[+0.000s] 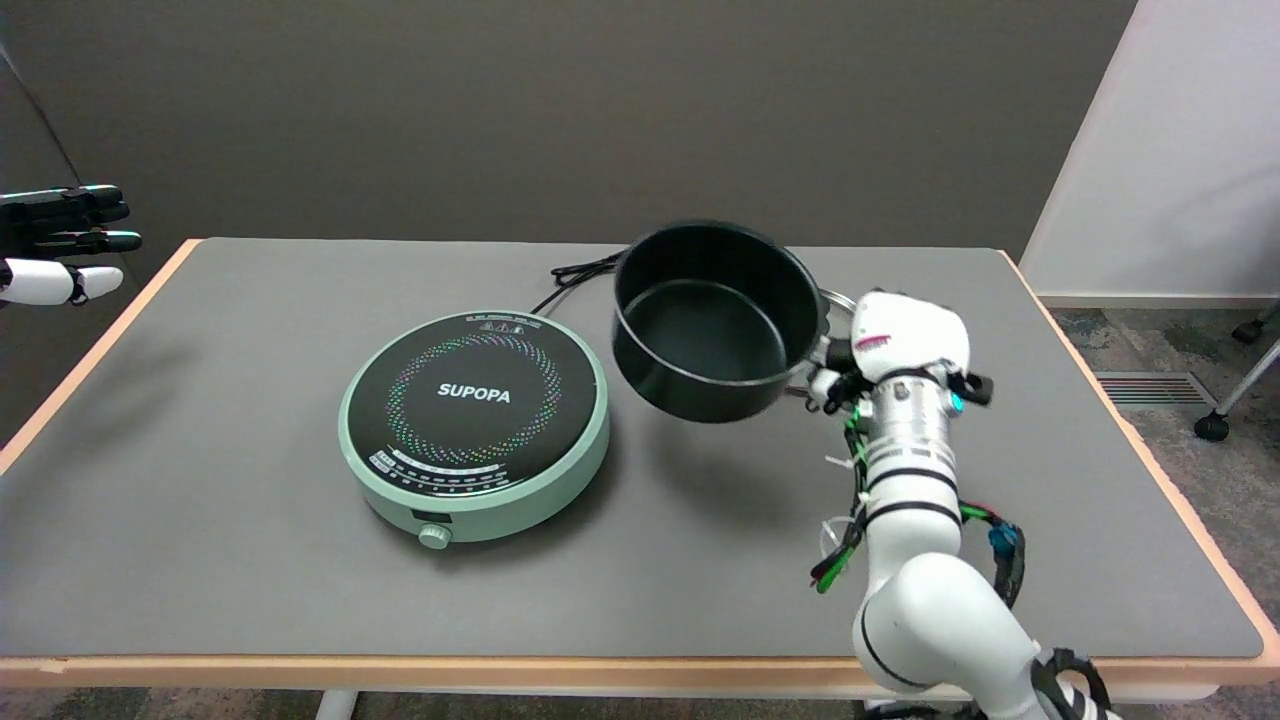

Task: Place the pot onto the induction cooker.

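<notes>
Right hand (905, 340) at about 3 o'clock of the table (200, 560), white back turned up toward the camera, fingers wrapped out of sight on the left side, grasping the pot (712, 320) at the short handle on its right rim. Fingers themselves mostly hidden under the white shell; only dark bits visible where hand meets pot. White arm rising from the 5 o'clock corner, wrist banded in black, green and blue wires trailing along it.

Pot black, open, nothing inside, held in the air clear of the table, tilted a little so the inside floor shows. Shadow cast on the grey mat below and slightly toward 6 o'clock. Hanging at 3 o'clock of the induction cooker (474, 420), left wall just past the cooker's right edge, not over the plate.

Glass lid (838, 300) flat on the table behind the pot, only a thin arc of rim peeking out between pot and hand.

Cooker mint green with a black round top, marked SUPOPA, ringed with coloured dots, knob at 6 o'clock of its body. Black power cord (570, 275) running off from 12 o'clock of the cooker toward the pot's far side, partly hidden behind it.

Idle left hand (60, 245) at 9 o'clock, held in the air beyond the table's edge
</notes>
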You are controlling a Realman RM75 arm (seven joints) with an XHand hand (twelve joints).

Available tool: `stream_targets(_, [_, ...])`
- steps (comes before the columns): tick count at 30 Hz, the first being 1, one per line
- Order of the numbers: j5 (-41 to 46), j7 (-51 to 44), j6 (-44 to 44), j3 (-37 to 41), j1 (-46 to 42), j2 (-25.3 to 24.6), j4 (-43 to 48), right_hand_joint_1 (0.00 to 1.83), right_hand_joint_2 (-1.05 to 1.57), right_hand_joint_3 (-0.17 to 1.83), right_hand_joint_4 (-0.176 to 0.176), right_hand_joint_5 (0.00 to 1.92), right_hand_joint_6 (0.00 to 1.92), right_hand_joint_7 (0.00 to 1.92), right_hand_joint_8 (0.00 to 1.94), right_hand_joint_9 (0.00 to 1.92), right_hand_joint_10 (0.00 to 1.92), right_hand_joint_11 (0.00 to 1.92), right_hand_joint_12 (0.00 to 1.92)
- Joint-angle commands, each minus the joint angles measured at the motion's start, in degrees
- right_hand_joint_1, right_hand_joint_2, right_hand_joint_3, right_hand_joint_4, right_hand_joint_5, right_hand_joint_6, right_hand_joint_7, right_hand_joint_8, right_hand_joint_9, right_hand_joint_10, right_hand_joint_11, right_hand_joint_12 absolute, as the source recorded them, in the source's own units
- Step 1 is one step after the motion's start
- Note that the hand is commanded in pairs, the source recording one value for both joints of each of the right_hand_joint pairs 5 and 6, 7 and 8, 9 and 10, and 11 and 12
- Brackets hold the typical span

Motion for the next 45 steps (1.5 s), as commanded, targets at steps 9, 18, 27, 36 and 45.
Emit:
stream_targets(9, [3.2, 0.2, -43.0, 10.2, 18.2, 2.5, -10.4, 0.93, 1.33, 0.72, -0.081, 1.75, 1.75, 1.75, 1.75, 1.75, 1.75, 1.75, 1.75])
stream_targets(18, [3.6, 2.8, -51.8, 9.8, 25.3, 1.9, -16.8, 0.93, 1.32, 0.71, -0.079, 1.77, 1.77, 1.77, 1.77, 1.77, 1.77, 1.77, 1.77])
stream_targets(27, [9.7, 3.4, -55.3, 8.3, 27.5, 1.3, -20.8, 0.93, 1.31, 0.7, -0.079, 1.78, 1.78, 1.78, 1.78, 1.78, 1.78, 1.78, 1.78])
stream_targets(36, [12.7, 2.8, -55.4, 6.1, 29.7, 0.9, -21.8, 0.96, 1.25, 0.71, -0.078, 1.79, 1.79, 1.79, 1.79, 1.79, 1.79, 1.79, 1.79])
stream_targets(45, [20.5, 2.8, -57.9, 1.7, 33.0, 0.8, -27.0, 0.98, 1.22, 0.7, -0.078, 1.78, 1.78, 1.78, 1.78, 1.78, 1.78, 1.78, 1.78])
